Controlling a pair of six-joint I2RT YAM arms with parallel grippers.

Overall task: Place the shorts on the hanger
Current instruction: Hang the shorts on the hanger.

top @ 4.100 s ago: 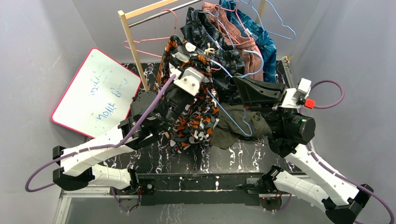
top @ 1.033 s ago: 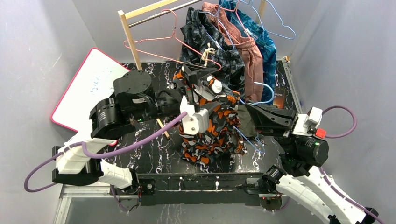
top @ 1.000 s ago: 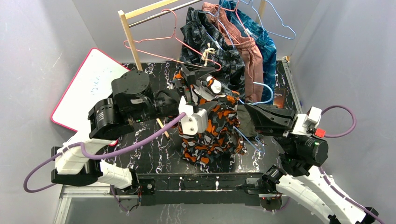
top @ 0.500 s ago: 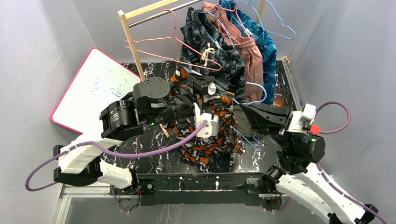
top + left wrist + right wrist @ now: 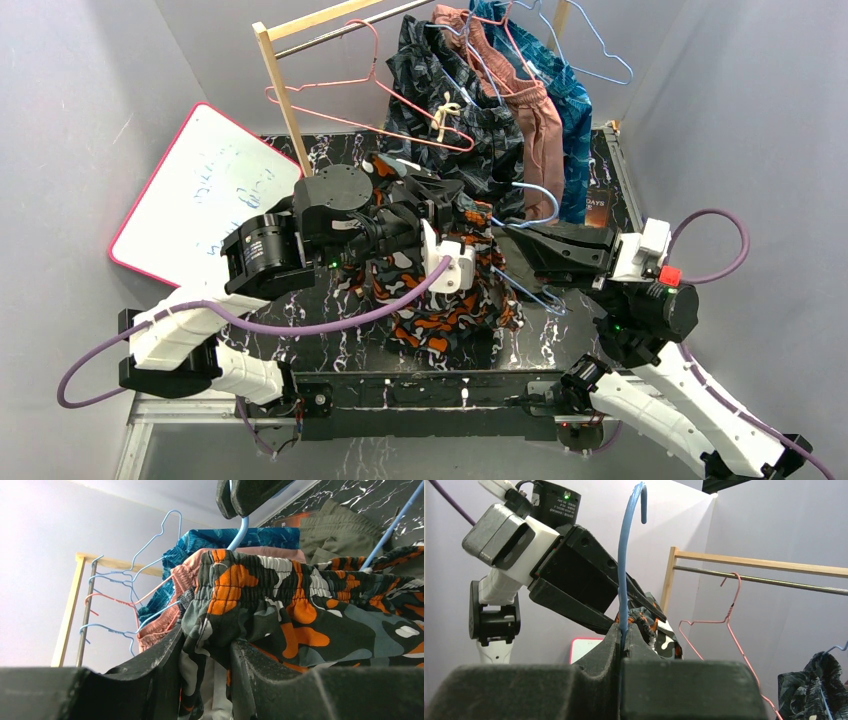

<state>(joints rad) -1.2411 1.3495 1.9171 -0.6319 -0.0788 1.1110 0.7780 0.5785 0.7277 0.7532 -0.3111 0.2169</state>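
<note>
The camouflage shorts [image 5: 450, 290] hang over the middle of the table, orange, black, white and grey. My left gripper [image 5: 440, 200] is opening on their waistband; in the left wrist view the gripper [image 5: 205, 650] has the fabric of the shorts [image 5: 300, 610] between its fingers. My right gripper [image 5: 515, 240] is shut on the neck of the light-blue hanger [image 5: 530, 200], just right of the shorts. In the right wrist view the gripper [image 5: 623, 630] clamps the hanger wire [image 5: 624, 565], hook upward. The hanger's lower part is mostly hidden behind the shorts.
A wooden rack [image 5: 285, 90] at the back carries pink hangers [image 5: 400, 110], dark patterned shorts [image 5: 450, 90], a rust-pink garment [image 5: 530, 110] and a teal one [image 5: 575, 100]. A whiteboard [image 5: 200, 190] leans at left. Olive-green shorts [image 5: 345, 530] lie on the black marbled table [image 5: 330, 330].
My left arm has swung right and lowered, carrying the shorts' waistband toward the hanger. My right gripper has shifted slightly down with the hanger. My left gripper has begun to open; my right is still shut.
</note>
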